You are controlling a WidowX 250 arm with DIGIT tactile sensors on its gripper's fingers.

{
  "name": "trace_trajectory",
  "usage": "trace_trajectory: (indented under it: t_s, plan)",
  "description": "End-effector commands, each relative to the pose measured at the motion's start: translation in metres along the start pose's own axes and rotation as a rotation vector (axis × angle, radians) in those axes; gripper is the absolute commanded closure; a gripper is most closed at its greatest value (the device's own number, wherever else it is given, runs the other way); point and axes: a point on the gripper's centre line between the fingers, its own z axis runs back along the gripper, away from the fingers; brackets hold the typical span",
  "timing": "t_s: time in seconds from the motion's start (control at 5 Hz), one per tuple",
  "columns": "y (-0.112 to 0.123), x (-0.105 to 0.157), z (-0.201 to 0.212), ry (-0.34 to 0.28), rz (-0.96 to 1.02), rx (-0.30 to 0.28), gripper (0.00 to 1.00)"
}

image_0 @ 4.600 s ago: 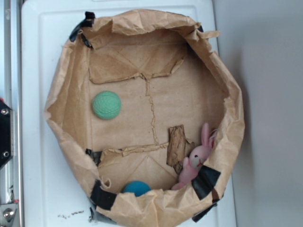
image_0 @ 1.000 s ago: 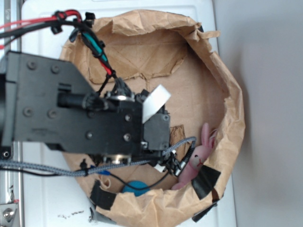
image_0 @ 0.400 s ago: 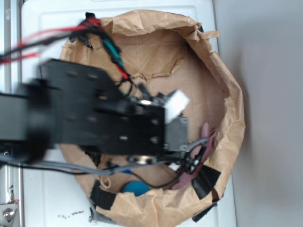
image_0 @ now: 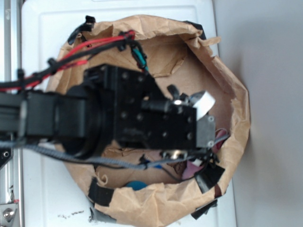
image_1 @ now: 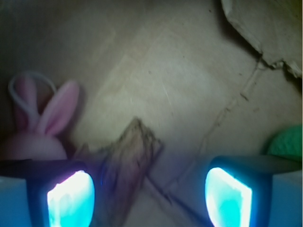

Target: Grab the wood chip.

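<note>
The black arm (image_0: 118, 120) reaches from the left across the paper-lined basket (image_0: 239, 137), hiding most of its floor in the exterior view. In the wrist view the gripper (image_1: 149, 194) hangs with jaws wide apart and empty over the tan paper lining (image_1: 165, 71). The wood chip (image_1: 128, 165) lies flat between the fingers, nearer the left one, with the pink bunny (image_1: 40, 125) just beside it at left and a green ball (image_1: 286, 142) at the right edge.
</note>
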Motion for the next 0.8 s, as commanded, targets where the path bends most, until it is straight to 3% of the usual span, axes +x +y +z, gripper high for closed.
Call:
trace_trajectory:
  t_s: [0.0,0.2,0.6]
  plan:
    - [-0.018,0.021,-0.025,-0.016,0.031,0.048,0.06]
    - [-0.013,0.017,-0.024,-0.036,0.044,0.052,1.0]
    - [-0.006,0.023,0.008,-0.051,0.076,-0.02,1.0]
